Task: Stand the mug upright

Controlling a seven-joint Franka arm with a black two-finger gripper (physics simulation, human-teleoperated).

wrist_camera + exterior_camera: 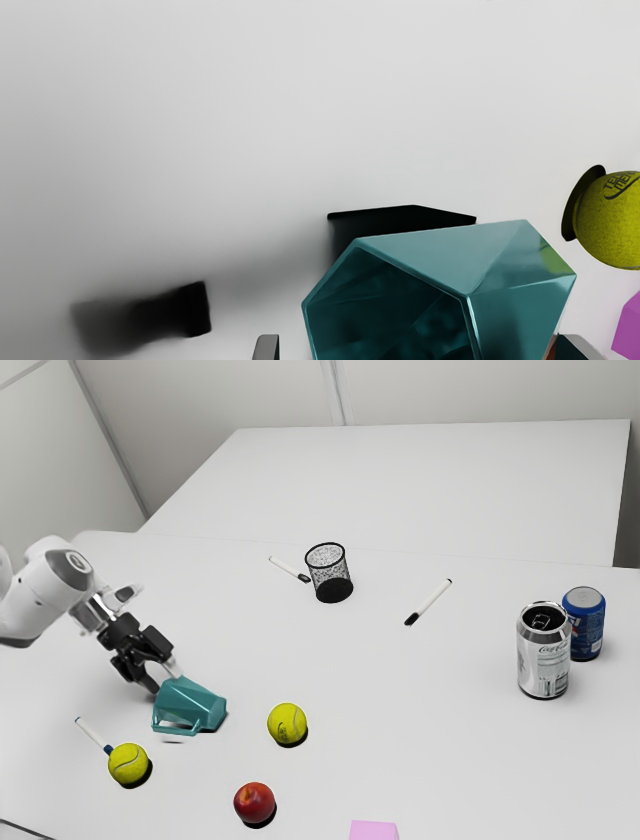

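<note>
Just ahead of the gripper (160, 676), glossy teal faceted mug (188, 703) lies on its side on the desk (480, 760), mouth facing the gripper; partly cropped in wrist view, interior dark. Gripper: fingers wide apart, no grip on mug. Beyond mug from gripper: fuzzy yellow-green tennis ball (287, 724), black lettering only partly legible. Well away from gripper: silver metal can (543, 652), script reads Coca-Cola.
</note>
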